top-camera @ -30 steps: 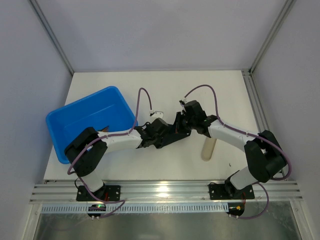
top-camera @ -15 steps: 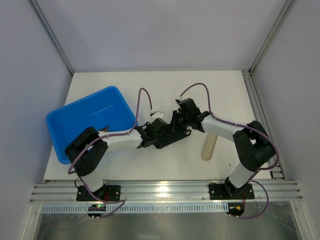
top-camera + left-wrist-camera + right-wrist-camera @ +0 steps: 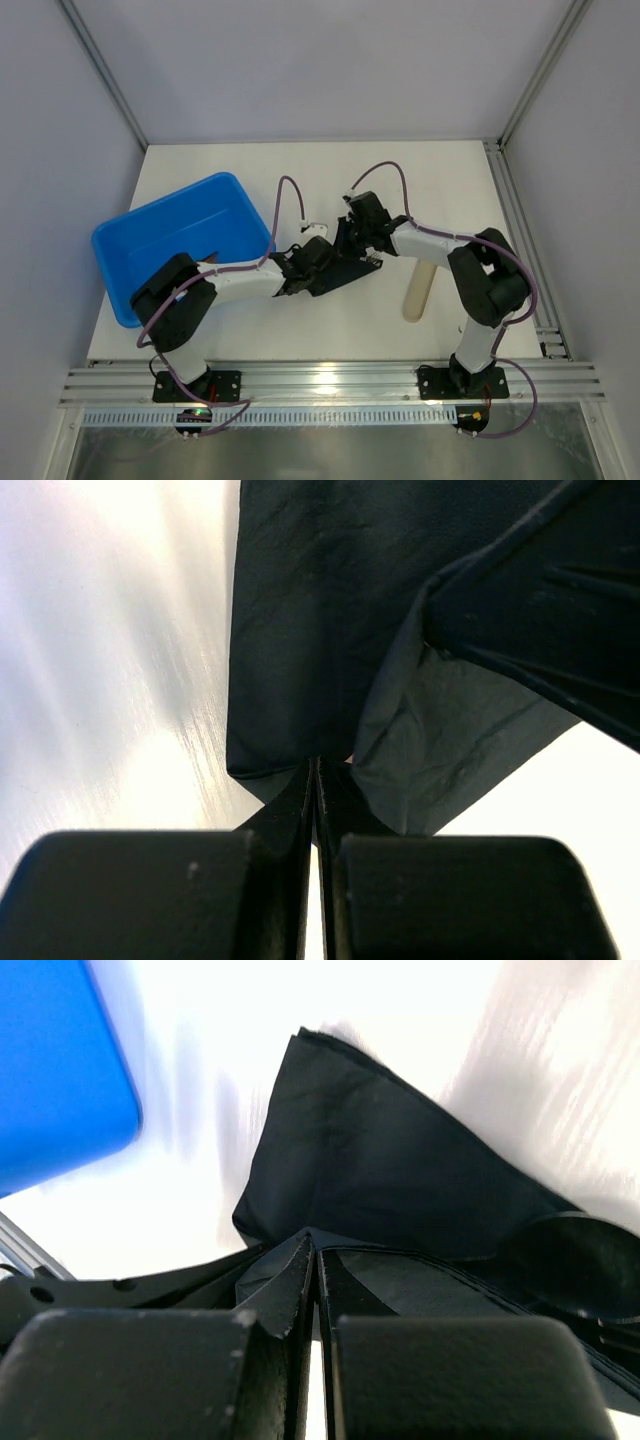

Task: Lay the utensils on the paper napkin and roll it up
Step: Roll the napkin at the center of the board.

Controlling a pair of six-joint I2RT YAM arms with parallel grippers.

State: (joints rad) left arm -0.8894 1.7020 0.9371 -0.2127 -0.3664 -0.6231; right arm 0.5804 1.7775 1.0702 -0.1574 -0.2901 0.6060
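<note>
white bench beneath both arms: pinching paper napkin near its left end, left tool and right tool clamped shut on folds. no utensils in sight. seemingly mid-roll; next, calls for turning both ends evenly.

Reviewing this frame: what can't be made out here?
- Utensils: in no view; in the top view both arms cover the paper napkin, and the wrist views show only black paper.
- Right pincer tips: right wrist view, wrapped in napkin folds.
- Blue tub near edge: top view, partly hidden by the left arm.
</note>
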